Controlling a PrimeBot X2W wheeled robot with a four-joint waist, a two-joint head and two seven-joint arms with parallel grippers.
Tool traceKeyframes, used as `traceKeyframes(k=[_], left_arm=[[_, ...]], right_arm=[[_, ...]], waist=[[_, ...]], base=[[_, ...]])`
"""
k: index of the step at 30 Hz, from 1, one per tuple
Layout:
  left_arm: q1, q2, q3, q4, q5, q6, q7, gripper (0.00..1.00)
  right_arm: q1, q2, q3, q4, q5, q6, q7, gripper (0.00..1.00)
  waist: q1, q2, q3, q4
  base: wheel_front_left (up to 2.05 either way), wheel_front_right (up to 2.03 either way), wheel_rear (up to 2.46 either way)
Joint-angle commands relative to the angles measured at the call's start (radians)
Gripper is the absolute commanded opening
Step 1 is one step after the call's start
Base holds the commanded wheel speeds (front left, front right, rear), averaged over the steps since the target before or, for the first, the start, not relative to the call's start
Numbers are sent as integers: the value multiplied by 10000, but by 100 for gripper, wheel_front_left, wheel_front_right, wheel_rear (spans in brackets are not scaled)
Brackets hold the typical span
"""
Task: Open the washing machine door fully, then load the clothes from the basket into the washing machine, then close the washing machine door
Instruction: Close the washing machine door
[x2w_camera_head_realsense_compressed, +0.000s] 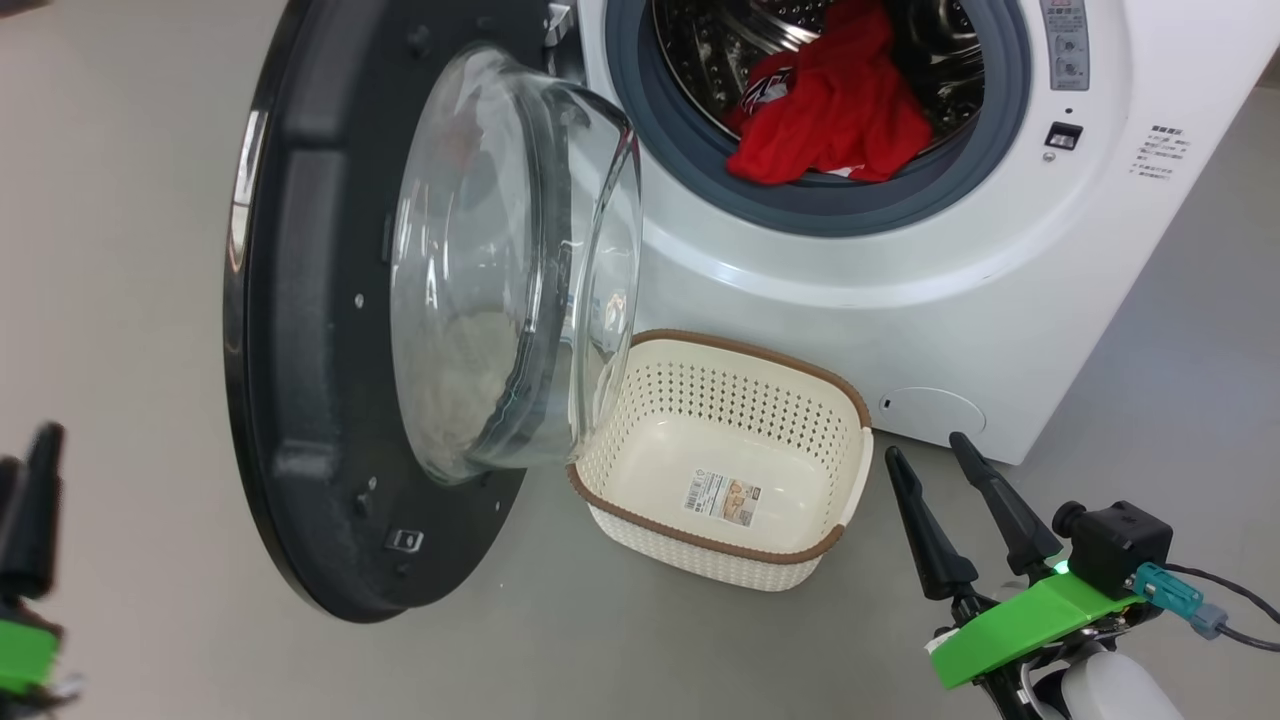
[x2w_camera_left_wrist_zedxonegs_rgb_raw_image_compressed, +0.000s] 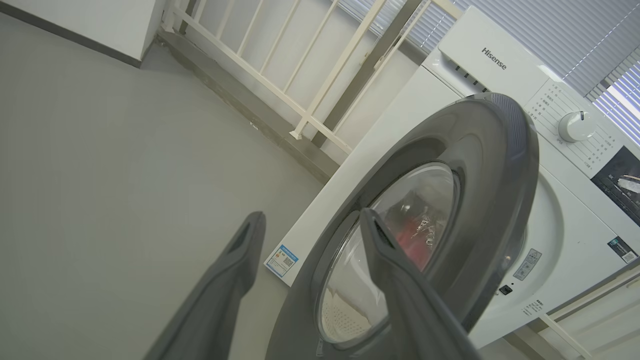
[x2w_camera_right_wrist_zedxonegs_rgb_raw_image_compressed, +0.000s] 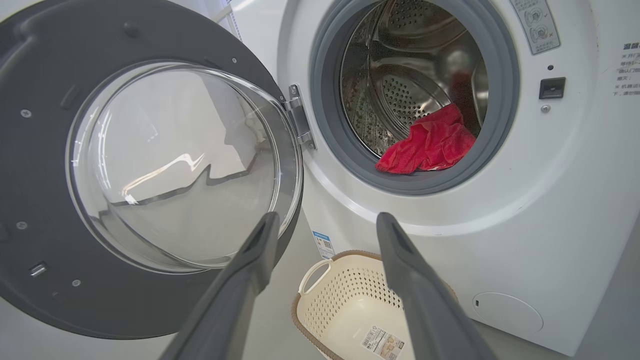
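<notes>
The washing machine door (x2w_camera_left_wrist_zedxonegs_rgb_raw_image_compressed: 480, 165) shows its outer face just ahead-right of my open, empty left end effector (x2w_camera_left_wrist_zedxonegs_rgb_raw_image_compressed: 312, 215), nearer it than my open right end effector (x2w_camera_head_realsense_compressed: 925, 446).

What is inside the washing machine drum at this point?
Red clothes lie heaped at the front of the drum, their edge reaching the grey rubber ring. Bare perforated steel shows behind them. Whatever lies under the heap is covered.
</notes>
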Motion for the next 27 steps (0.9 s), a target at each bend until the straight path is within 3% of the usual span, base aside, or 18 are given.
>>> traceKeyframes(k=[1,20,27], left_arm=[[-88,160,269,-300,130,-138,-273,100],[1869,-481,-1386,889,3396,-268,-5719,100],[1898,-637,-1656,1391,4329,-142,-6397,100]], right_arm=[[-42,-44,169,-278,-24,16,-46,100],[-64,-78,156,-302,-18,16,-46,100],[-88,-104,187,-357,-66,16,-46,100]], waist=[[0,0,44,47],[0,0,-49,66],[0,0,-6,64]], base=[[0,0,0],[0,0,0],[0,0,0]])
